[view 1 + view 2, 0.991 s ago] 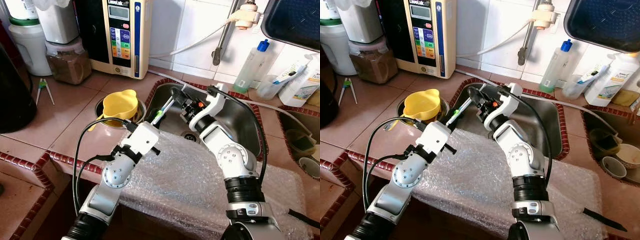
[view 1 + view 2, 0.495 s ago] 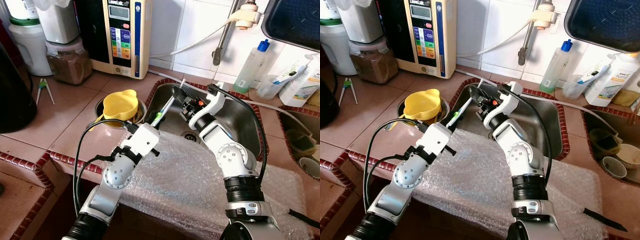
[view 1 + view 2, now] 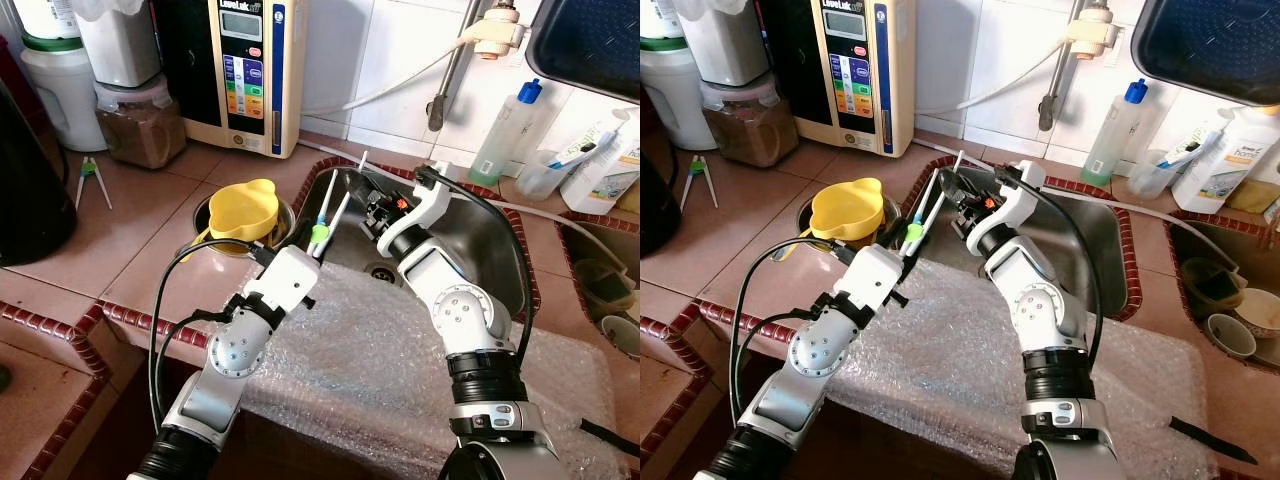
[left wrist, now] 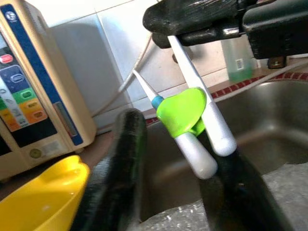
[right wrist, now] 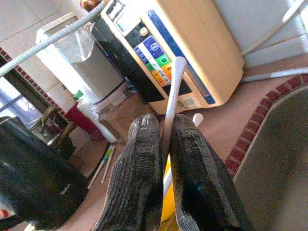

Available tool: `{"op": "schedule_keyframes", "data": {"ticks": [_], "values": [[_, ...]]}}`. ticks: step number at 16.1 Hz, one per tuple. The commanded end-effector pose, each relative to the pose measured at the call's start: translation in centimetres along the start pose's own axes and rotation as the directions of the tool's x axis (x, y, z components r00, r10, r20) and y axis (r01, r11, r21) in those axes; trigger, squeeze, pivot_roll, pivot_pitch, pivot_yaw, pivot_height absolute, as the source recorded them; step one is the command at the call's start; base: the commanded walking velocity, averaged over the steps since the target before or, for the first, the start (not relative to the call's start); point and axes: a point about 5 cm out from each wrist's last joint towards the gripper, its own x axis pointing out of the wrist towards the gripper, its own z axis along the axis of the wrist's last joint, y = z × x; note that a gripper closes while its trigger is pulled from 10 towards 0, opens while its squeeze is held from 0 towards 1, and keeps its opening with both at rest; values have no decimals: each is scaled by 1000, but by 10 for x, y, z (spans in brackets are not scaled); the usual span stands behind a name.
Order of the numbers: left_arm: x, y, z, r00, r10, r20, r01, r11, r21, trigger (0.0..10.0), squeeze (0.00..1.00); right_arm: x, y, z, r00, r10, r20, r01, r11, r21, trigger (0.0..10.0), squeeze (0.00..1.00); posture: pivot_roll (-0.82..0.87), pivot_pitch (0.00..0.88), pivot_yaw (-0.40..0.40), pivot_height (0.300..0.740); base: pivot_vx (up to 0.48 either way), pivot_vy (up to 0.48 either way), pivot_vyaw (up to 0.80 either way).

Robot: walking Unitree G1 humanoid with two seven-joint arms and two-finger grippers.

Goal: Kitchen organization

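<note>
1. our right gripper (image 5: 161,144) is pinched tight on one white stick of the training chopsticks (image 4: 195,120), its two pads meeting with the stick running up out from between them.
2. our left gripper (image 4: 168,159) sits at the thick end of the same pair; its fingers (image 4: 118,173) stand apart with the two rounded butts and the green clip between them, one finger appears to touch a butt, but we cannot tell whether it truly grips.
3. we judge this a two-handed hold, to keep the pair steady above the sink (image 3: 490,240) while it passes from one gripper to the other.
4. the chopsticks slant up from the left fingertips to the right fingertips, with the yellow jug (image 3: 240,212) just beyond the left fingers.
5. bubble wrap (image 3: 380,370) lies under both wrists, probably as padding on the counter edge.
6. the water machine (image 3: 248,70) behind carries a screen and coloured buttons; its top wording is too small for us to read.
</note>
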Motion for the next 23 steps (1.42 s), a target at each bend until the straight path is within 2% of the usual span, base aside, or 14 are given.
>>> {"op": "schedule_keyframes", "data": {"ticks": [1, 5, 6, 7, 8, 9, 12, 14, 15, 17, 19, 22, 23], "values": [[7, 4, 15, 997, -8, 75, 9, 1000, -10, 10000, 1000, -6, -19, 10, 992, -122, 38, 124, 990, -67, 0, 0, 5, 0, -86, 740, 0, 0, 0], [9, 1, 23, 992, -91, 82, 95, 995, -43, 10000, 1000, -2, -24, 40, 980, -146, 133, 164, 976, -143, 0, 0, 16, 0, -80, 740, 0, 0, 0], [9, 1, 23, 991, -112, 71, 117, 991, -60, 10000, 1000, -1, -26, 46, 980, -141, 141, 167, 967, -194, 0, 0, 19, 0, -80, 740, 0, 0, 0], [8, 1, 21, 992, -116, 49, 121, 987, -108, 10000, 1000, -2, -30, 49, 983, -135, 126, 164, 950, -265, 0, 0, 25, 0, -78, 740, 0, 0, 0], [8, 4, 19, 995, -100, 18, 102, 974, -204, 10000, 1000, -3, -38, 53, 986, -133, 104, 160, 933, -323, 0, 0, 30, 0, -73, 740, 0, 0, 0], [8, 5, 19, 995, -103, 11, 103, 970, -221, 10000, 1000, -3, -42, 56, 986, -140, 96, 165, 923, -347, 0, 0, 33, 0, -69, 740, 0, 0, 0], [5, 14, 14, 994, -101, -41, 85, 955, -283, 10000, 1000, -12, -69, 70, 982, -188, 17, 168, 829, -533, 0, 0, 36, 0, -48, 740, 0, 0, 0], [3, 21, 11, 992, -100, -73, 73, 947, -312, 10000, 1000, -17, -80, 66, 975, -216, -49, 137, 764, -630, 0, 0, 36, 0, -43, 740, 0, 0, 0], [1, 21, 9, 983, -158, -95, 118, 936, -330, 10000, 1000, -21, -87, 60, 967, -231, -107, 99, 727, -679, 0, 0, 42, 0, -42, 740, 0, 0, 0], [0, 21, 9, 976, -188, -106, 145, 936, -321, 10000, 1000, -23, -92, 54, 960, -239, -149, 69, 711, -700, 0, 0, 45, 0, -38, 740, 0, 0, 0], [5, 17, 11, 956, -271, -113, 224, 923, -312, 10000, 1000, -33, -105, 37, 927, -296, -229, 40, 686, -726, 0, 0, 50, 0, -27, 740, 0, 0, 0], [6, 9, 11, 934, -336, -121, 285, 906, -312, 10000, 1000, -40, -112, 20, 900, -328, -286, -6, 647, -762, 0, 0, 48, 0, -11, 740, 0, 0, 0], [6, 9, 10, 937, -325, -125, 276, 912, -302, 10000, 1000, -41, -112, 16, 896, -329, -297, -18, 642, -766, 4863, 467, 42, 0, -4, 740, 0, 0, 0]]}}
